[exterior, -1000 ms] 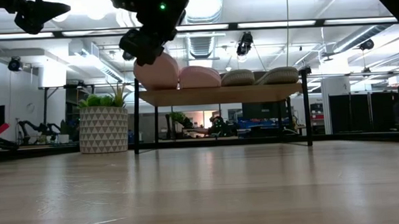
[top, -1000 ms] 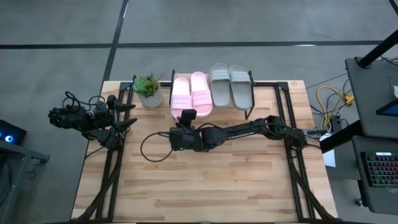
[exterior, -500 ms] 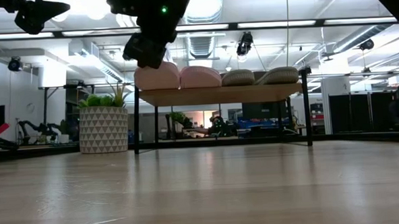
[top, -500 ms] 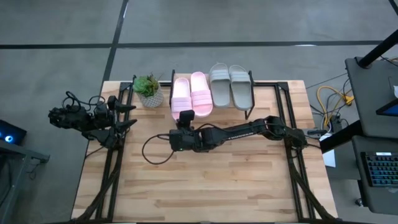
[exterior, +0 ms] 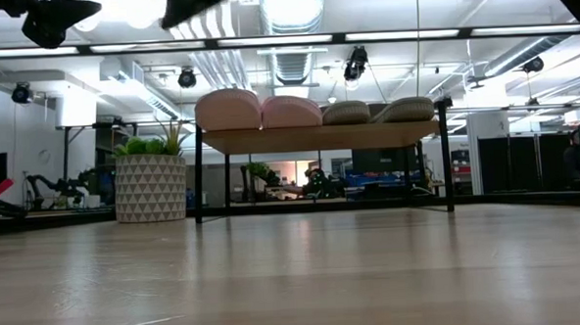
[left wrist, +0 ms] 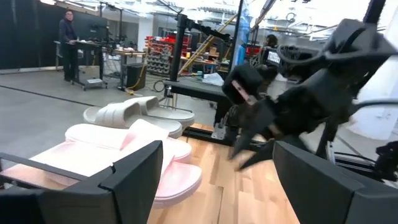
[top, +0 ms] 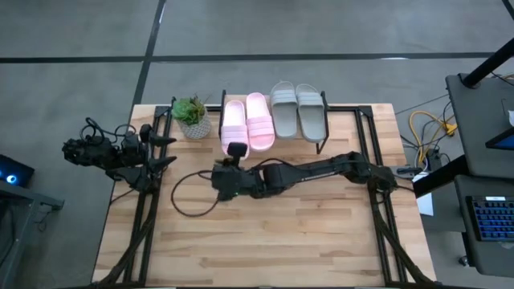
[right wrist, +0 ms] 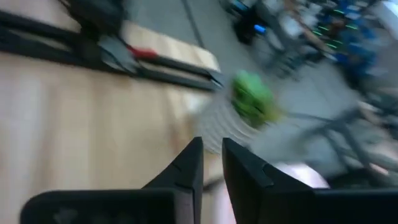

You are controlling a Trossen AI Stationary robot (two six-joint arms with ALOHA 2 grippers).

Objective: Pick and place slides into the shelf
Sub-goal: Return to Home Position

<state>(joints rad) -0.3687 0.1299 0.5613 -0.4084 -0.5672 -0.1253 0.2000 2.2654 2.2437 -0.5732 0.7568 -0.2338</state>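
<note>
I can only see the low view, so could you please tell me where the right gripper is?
Observer: The right gripper hovers over the table by the near end of the pink slides, holding nothing.
Operator: And the left gripper?
Observer: The left gripper waits open at the table's left edge.
Operator: Are the pairs level on the shelf?
Observer: The grey slides sit slightly farther back than the pink ones.

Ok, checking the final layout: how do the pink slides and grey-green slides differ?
The pink slides sit nearer the plant, the grey-green slides farther from it. The grey-green slides reach farther past the table edge than the pink slides. Both pairs lie side by side on the shelf.
</note>
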